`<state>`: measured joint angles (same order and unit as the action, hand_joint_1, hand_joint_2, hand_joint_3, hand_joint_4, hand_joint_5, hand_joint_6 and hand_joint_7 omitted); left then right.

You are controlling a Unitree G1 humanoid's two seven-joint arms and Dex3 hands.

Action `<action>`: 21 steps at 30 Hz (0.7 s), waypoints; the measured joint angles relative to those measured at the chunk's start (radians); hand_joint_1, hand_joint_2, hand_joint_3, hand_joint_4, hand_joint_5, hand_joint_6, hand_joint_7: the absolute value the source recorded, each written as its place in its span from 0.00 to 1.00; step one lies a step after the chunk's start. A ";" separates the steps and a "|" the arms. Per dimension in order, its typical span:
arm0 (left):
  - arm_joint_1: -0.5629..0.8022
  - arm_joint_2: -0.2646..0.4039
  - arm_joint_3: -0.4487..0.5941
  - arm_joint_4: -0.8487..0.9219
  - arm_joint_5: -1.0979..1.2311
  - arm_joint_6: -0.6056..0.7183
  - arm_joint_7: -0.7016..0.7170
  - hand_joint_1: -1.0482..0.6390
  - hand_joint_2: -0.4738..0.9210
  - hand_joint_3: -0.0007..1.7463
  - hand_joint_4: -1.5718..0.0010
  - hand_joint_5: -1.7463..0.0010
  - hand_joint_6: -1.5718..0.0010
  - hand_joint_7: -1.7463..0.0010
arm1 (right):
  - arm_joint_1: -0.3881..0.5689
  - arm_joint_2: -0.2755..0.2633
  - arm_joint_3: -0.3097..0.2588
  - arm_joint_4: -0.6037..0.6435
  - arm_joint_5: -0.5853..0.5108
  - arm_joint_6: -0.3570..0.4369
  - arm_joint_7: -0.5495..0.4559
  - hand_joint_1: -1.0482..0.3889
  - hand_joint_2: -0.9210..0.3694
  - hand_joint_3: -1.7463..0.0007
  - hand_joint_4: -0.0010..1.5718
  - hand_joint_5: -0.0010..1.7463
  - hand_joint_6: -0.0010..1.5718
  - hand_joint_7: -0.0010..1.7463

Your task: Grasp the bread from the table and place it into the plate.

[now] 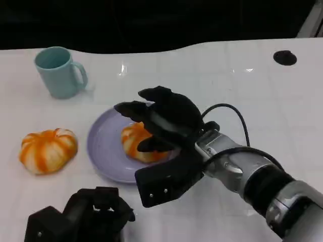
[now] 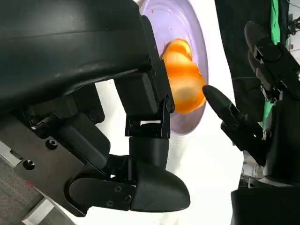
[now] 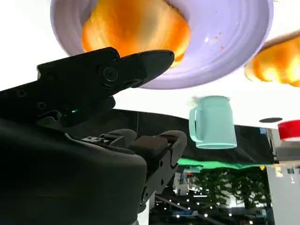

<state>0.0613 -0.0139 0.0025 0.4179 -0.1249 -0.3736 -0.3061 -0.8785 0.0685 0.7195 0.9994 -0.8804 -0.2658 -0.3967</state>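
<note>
A round orange-and-white bread [image 1: 132,142] lies on the lilac plate [image 1: 102,146] in the middle of the table. My right hand [image 1: 166,118] hovers just over it, fingers spread apart, holding nothing; it hides the bread's right half. The right wrist view shows the bread [image 3: 136,28] resting in the plate [image 3: 234,42] beyond my right hand's [image 3: 103,79] fingers. A second bread [image 1: 48,150] sits on the table left of the plate. My left hand [image 1: 86,217] hovers at the near edge with its fingers curled in and nothing in them. The left wrist view shows the plated bread [image 2: 185,79].
A teal mug [image 1: 60,70] stands at the back left, well behind the plate. A small black round mark [image 1: 285,57] is at the far right of the white table [image 1: 262,101]. The table's back edge meets a dark background.
</note>
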 measured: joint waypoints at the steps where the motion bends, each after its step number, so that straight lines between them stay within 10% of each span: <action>1: 0.000 0.000 0.000 0.000 0.000 0.000 0.000 0.00 0.74 0.38 0.00 0.30 0.11 0.51 | 0.007 -0.005 0.000 -0.012 0.000 -0.002 0.000 0.25 0.00 0.90 0.14 0.10 0.22 0.01; 21: -0.005 -0.002 0.001 0.002 0.000 0.002 0.000 0.00 0.74 0.39 0.00 0.30 0.12 0.51 | 0.330 -0.284 -0.076 -0.564 0.014 -0.064 0.076 0.38 0.00 0.89 0.28 0.20 0.36 0.05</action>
<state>0.0562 -0.0159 0.0033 0.4201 -0.1252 -0.3718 -0.3057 -0.5488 -0.2153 0.6435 0.4354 -0.8661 -0.3298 -0.3202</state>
